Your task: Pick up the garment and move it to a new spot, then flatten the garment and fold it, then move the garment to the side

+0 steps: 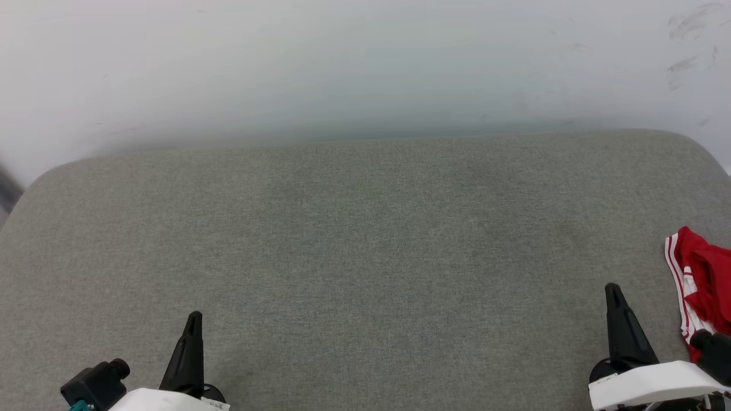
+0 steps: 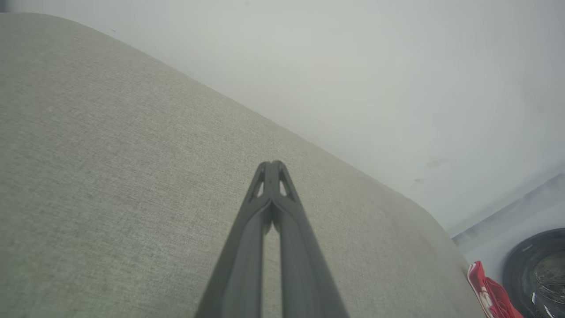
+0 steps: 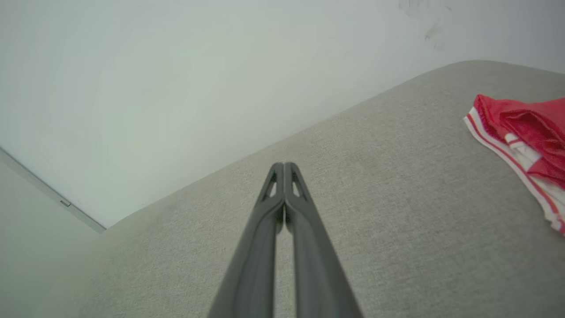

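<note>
The garment, red with white striped trim, lies bunched at the far right edge of the grey padded surface; part of it runs out of the head view. It also shows crumpled at the right of the right wrist view as the garment, and as a red scrap of garment low right in the left wrist view. My right gripper stands just left of it, shut and empty, tips together. My left gripper is at the lower left, shut with nothing in it.
A pale wall rises right behind the grey surface, whose corners are rounded. A dark round object sits beyond the surface's edge past the garment in the left wrist view. Bare grey fabric stretches between both grippers.
</note>
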You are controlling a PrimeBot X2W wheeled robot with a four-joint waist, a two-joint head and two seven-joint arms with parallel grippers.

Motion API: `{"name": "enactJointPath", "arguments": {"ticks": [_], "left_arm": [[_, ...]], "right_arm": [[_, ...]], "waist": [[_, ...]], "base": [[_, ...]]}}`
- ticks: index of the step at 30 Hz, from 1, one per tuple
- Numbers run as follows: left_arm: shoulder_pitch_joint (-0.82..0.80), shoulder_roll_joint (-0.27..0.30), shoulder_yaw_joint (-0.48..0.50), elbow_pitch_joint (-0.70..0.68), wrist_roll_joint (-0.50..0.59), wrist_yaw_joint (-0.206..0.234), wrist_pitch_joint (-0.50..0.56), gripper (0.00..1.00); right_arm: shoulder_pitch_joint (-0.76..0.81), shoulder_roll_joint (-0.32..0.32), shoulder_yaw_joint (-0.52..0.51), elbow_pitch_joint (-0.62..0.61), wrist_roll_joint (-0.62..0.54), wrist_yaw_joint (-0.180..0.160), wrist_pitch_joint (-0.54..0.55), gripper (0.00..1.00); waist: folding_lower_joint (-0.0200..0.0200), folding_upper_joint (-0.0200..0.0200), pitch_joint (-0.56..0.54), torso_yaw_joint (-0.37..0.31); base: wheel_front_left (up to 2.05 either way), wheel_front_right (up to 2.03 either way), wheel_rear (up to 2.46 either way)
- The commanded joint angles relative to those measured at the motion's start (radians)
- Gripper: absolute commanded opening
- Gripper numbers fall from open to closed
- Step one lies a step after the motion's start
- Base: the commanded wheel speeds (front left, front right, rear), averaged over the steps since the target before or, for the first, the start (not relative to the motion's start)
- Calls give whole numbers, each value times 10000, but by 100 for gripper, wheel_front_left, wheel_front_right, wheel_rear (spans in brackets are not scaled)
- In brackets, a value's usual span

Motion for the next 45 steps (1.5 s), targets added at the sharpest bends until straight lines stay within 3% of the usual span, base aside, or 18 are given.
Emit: {"name": "enactJointPath", "arguments": {"ticks": [1, 45], "left_arm": [[-322, 7, 63, -49, -416, 3, 78, 0], [-1271, -144, 378, 780, -5401, 1, 1407, 0]], "right_arm": [[-347, -97, -15, -72, 486, 1, 82, 0], [-967, -147, -212, 496, 6273, 0, 1430, 0]], "waist": [[0, 0, 2, 2], [0, 0, 42, 33]], "base": [[0, 0, 0], [0, 0, 0]]}}
